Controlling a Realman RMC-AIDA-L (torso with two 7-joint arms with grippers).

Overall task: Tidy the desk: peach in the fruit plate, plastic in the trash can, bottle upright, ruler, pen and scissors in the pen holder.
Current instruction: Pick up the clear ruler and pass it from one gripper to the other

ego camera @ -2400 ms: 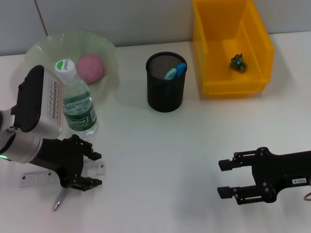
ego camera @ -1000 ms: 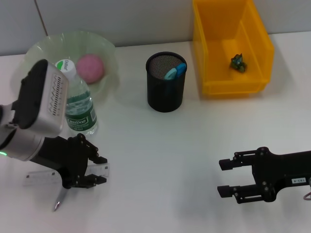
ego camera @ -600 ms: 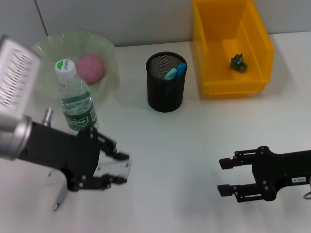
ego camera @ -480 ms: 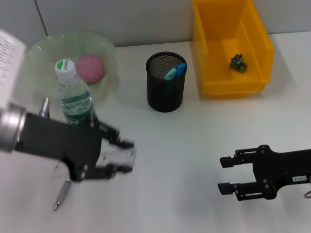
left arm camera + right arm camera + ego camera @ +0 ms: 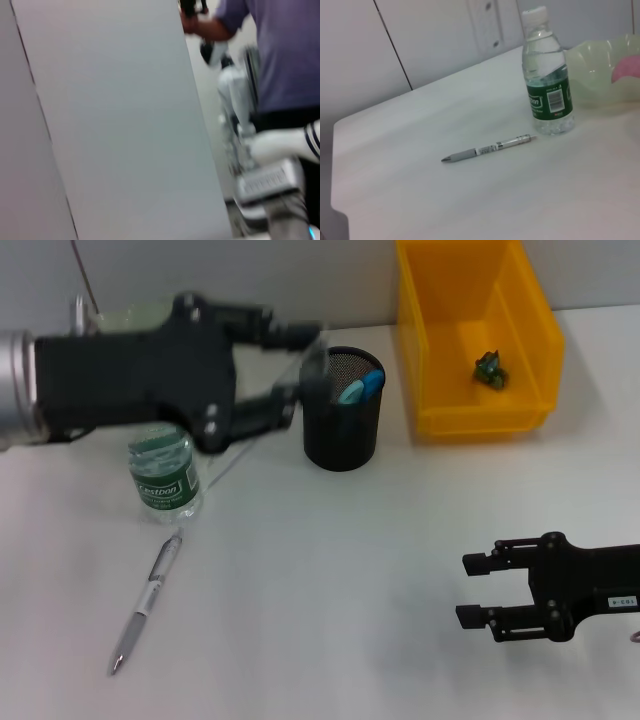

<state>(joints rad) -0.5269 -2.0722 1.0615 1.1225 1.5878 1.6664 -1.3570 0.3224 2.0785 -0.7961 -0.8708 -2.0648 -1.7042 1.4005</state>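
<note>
A white table (image 5: 340,570) carries everything. Standing on it are an upright bottle (image 5: 164,480), a black mesh pen holder (image 5: 342,420) and a yellow bin (image 5: 478,335) at the back. A grey pen (image 5: 146,602) lies flat just in front of the bottle. A pale green plate (image 5: 600,67) sits behind the bottle.

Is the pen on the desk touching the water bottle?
Apart. The right wrist view shows a strip of bare desk between the pen tip and the water bottle base.
</note>
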